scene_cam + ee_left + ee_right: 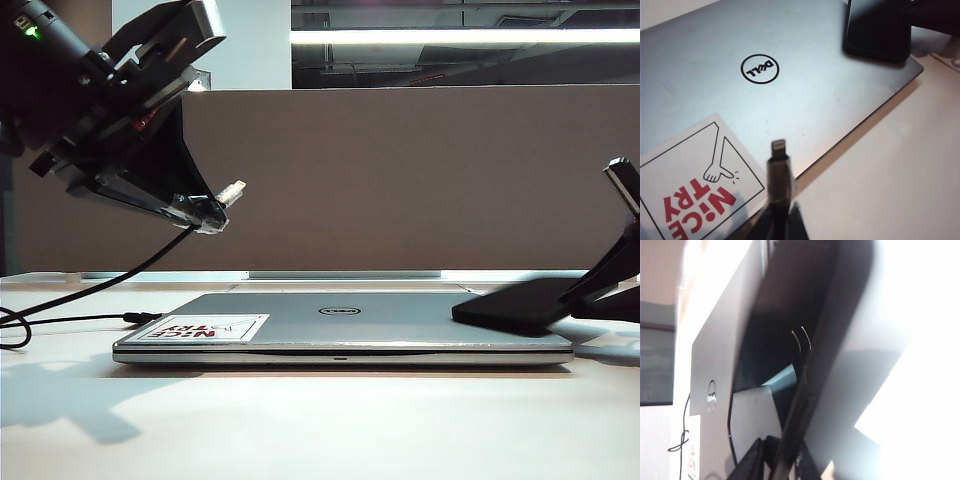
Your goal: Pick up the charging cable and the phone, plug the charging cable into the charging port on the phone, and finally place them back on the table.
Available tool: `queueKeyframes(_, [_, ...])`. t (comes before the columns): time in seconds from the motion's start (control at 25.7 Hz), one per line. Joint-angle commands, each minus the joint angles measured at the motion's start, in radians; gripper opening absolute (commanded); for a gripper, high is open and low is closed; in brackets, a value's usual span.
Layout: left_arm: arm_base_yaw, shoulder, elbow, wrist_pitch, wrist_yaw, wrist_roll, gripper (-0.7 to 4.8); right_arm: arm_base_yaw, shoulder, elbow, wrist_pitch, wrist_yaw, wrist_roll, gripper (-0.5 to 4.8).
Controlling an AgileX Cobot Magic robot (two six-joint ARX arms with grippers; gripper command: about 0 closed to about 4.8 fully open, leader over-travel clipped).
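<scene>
Up at the left of the exterior view, my left gripper (207,213) is shut on the charging cable (120,278), whose silver-white plug tip (232,191) sticks out toward the right. The left wrist view has that plug (778,149) hanging above the laptop's front edge, with the gripper (781,214) closed round the cable just behind it. The black phone (512,304) rests, slightly tilted, on the laptop's right front corner. From the right, my right gripper (577,291) has its fingers on either side of the phone's edge (790,340) and is closing on it (782,456). The charging port does not show.
A closed silver Dell laptop (340,325) with a red-lettered sticker (205,328) lies mid-table (300,425). A second thin black cord with a black plug (140,318) lies at the laptop's left side. A tall grey-brown divider panel (420,170) stands behind.
</scene>
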Motion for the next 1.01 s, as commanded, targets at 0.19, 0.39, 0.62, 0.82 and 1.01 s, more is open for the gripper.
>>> queueKeyframes(0.19, [-0.001, -0.003, 0.000, 0.019, 0.000, 0.004, -0.06, 0.001, 0.005, -0.009, -0.047, 0.033, -0.073, -0.06])
queueKeyframes(0.39, [-0.001, -0.003, 0.000, 0.019, 0.000, 0.004, -0.06, 0.001, 0.005, -0.009, -0.030, 0.009, -0.097, -0.06])
queueKeyframes(0.62, [-0.001, -0.003, 0.000, 0.019, 0.000, 0.004, -0.06, 0.000, -0.011, -0.008, 0.026, -0.018, -0.098, -0.06])
queueKeyframes(0.82, [-0.001, -0.003, 0.000, 0.019, 0.000, 0.004, -0.06, 0.000, -0.069, -0.008, 0.023, -0.003, -0.098, -0.06])
queueKeyframes(1.01, [-0.001, -0.003, 0.000, 0.019, 0.000, 0.004, -0.06, 0.000, -0.212, 0.005, -0.073, 0.025, -0.098, -0.06])
